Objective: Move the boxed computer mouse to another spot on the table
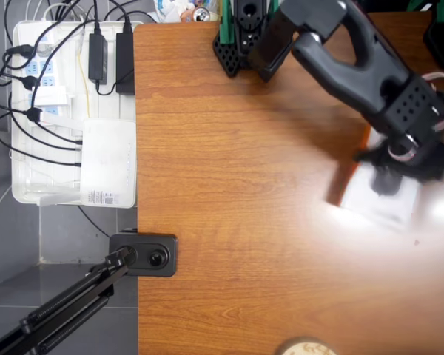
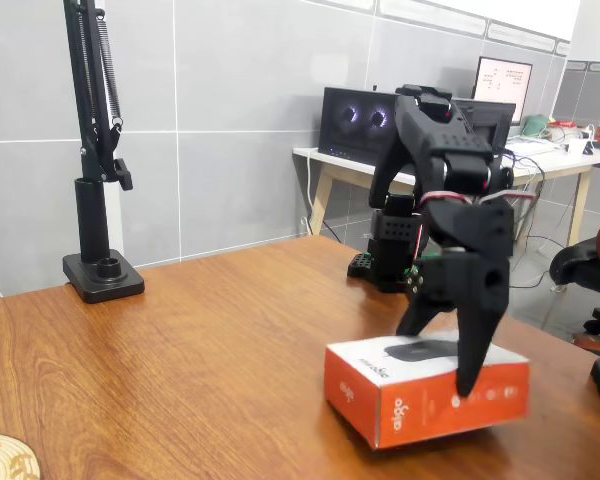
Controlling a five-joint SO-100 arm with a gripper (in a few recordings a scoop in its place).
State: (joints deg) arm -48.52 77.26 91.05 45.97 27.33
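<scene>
Wooden and glossy, the table (image 2: 180,340) fills much of the fixed view. Lower right of centre lies the boxed computer mouse (image 2: 420,395), orange-red side facing the camera. Over it the gripper (image 2: 442,360) straddles the box, one finger behind and one on the front face, apparently clenched on it. Stiff, light cardboard with smooth sides could slip; pinching across the narrow width looks best.

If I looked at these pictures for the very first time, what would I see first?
First you would see the big black robot arm bending down over the wooden table. Its gripper straddles a white and orange mouse box near the table's front right in the fixed view, one finger down its orange side. In the overhead view, a white tray full of cables sits off the table's left edge.
</scene>
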